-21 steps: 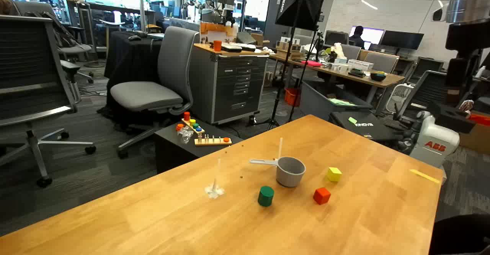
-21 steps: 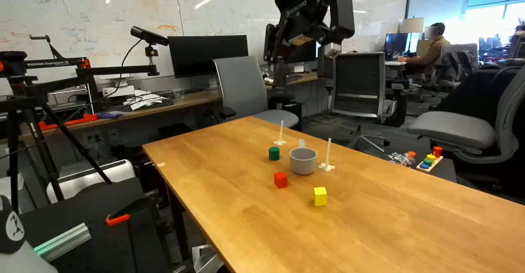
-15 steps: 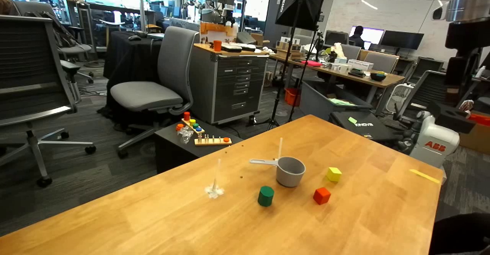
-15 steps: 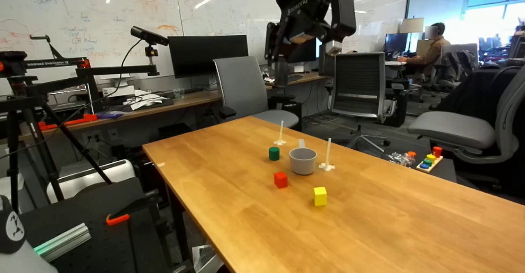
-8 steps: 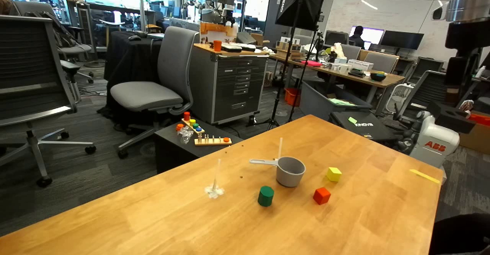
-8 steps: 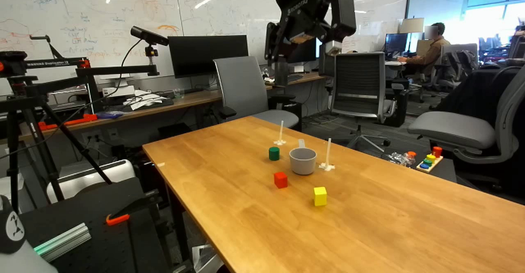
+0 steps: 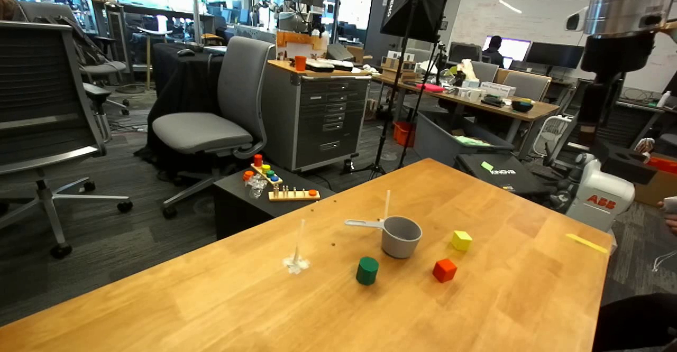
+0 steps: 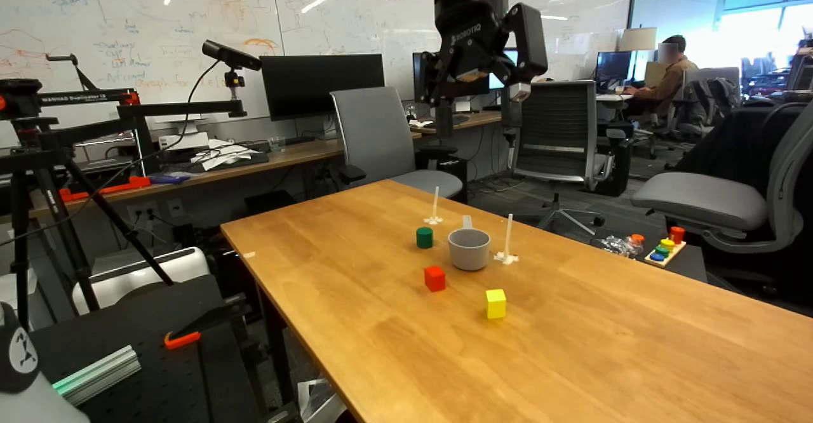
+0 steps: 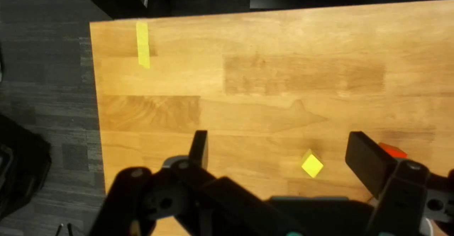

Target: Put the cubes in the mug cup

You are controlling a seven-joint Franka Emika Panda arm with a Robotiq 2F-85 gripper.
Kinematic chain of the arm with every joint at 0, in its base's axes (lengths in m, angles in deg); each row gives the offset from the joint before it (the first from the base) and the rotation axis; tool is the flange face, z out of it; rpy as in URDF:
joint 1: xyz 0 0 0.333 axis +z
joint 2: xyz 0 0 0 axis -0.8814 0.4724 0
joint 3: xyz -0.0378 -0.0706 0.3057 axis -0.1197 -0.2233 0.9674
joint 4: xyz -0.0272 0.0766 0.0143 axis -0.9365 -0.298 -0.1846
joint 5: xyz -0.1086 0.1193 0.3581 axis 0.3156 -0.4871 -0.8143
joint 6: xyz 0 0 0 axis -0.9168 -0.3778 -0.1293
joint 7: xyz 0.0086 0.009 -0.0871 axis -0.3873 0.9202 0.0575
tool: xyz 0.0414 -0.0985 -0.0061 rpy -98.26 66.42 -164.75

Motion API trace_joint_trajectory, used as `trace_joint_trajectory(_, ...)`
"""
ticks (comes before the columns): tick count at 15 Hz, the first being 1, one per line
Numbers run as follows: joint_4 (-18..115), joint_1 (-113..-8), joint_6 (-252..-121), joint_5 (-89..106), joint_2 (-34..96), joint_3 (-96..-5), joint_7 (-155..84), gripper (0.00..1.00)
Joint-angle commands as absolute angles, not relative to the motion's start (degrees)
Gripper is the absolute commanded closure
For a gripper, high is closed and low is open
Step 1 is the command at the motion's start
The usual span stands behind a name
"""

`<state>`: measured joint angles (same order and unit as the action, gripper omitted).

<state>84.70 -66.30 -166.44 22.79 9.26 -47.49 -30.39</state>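
I count one gripper, my own, with two fingers. On the wooden table beneath me are one green block, one red block and one yellow block, three in all. I find one grey mug with one handle, and two thin upright rods in both exterior views. Toward the right edge, in an exterior view, there is one yellow strip. To the left there, I count two pegged boards on one low black box; farther back, one drawer cabinet and one softbox lamp; far right, one white arm lettered ABB.
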Motion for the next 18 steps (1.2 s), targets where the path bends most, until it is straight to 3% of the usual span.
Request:
trace_joint_trajectory(1,77.28,-62.59,-168.98,22.84,18.28,-45.25,-30.82,0.0)
trace_joint_trajectory(11,62.24,-54.56,-168.0,23.84,42.82,-44.07,-34.25,0.0)
trace_joint_trajectory(18,62.39,-48.65,-168.59,24.64,48.71,-43.28,-35.18,0.0)
